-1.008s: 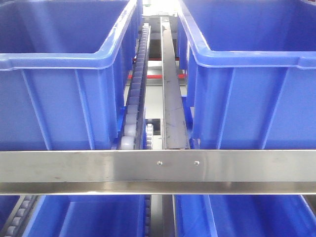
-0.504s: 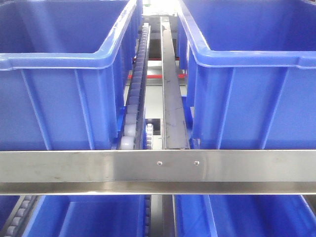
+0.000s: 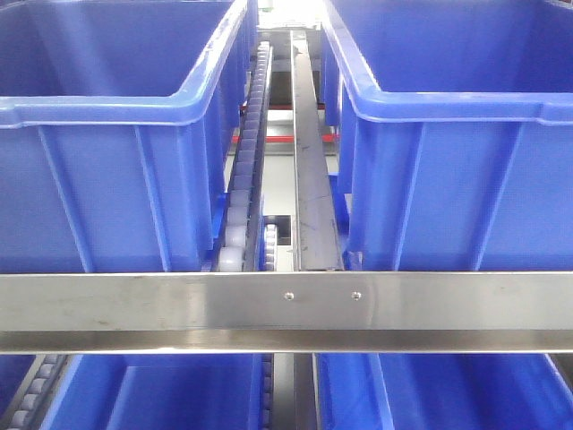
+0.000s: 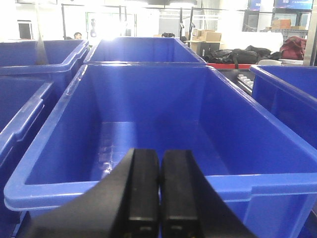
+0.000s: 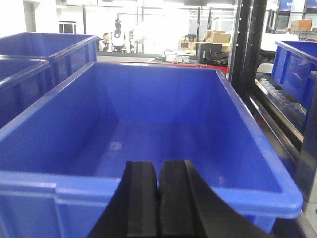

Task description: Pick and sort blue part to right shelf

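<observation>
In front of open blue bins (image 4: 148, 124) on the right shelf (image 3: 286, 300): left gripper (image 4: 159, 193), pads pressed together, holding nothing; right gripper (image 5: 158, 198), likewise closed and empty. Blue part: not visible in any view.

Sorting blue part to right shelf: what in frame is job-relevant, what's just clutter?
Job:
- right shelf, steel rail, roller track
- blue bins on it, both look empty
- left claw, shut, holds nothing
- right claw, shut, holds nothing
- blue part: not in view

Background:
- cardboard boxes
- black bags
- people far back
</observation>
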Tool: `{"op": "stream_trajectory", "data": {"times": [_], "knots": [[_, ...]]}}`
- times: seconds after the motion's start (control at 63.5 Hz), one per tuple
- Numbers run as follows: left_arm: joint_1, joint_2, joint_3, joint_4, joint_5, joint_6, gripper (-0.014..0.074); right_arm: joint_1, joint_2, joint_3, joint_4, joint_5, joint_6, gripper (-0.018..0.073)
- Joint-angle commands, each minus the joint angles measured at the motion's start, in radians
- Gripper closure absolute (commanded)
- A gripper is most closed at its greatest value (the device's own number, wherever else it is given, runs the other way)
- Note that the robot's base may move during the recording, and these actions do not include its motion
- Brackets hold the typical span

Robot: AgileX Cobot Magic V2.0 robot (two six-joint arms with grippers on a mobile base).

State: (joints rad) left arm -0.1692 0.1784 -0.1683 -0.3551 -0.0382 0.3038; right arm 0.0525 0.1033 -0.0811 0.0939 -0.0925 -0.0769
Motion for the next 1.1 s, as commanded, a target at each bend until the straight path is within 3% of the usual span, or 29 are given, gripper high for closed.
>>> {"op": "stream_trajectory", "data": {"times": [0.0,0.094,0.268,0.488,0.74,0.929,1.086], "knots": [[0.001,0.008,-0.028,-0.007,-0.081,0.003,0.0462,-0.008,-0.073,-0.004,-0.015,-0.003,0.002,0.0484],[0.001,0.008,-0.028,-0.007,-0.081,0.003,0.0462,-0.008,-0.138,0.023,-0.015,0.102,0.002,0.0484],[0.001,0.008,-0.028,-0.007,-0.081,0.003,0.0462,-0.008,-0.136,0.091,-0.016,0.120,0.002,0.0484],[0.001,0.008,-0.028,-0.007,-0.081,0.003,0.0462,-0.008,-0.136,0.090,-0.016,-0.020,0.002,0.0484],[0.001,0.008,-0.028,-0.007,-0.081,0.003,0.0462,-0.008,-0.136,0.090,-0.039,-0.008,0.007,0.0484],[0.001,0.008,-0.028,-0.007,-0.081,0.003,0.0462,-0.010,-0.136,0.090,-0.125,-0.004,0.150,0.0484],[0.001,0.008,-0.028,-0.007,-0.081,0.003,0.0462,-0.010,-0.136,0.090,-0.127,0.016,0.153,0.0484]]}}
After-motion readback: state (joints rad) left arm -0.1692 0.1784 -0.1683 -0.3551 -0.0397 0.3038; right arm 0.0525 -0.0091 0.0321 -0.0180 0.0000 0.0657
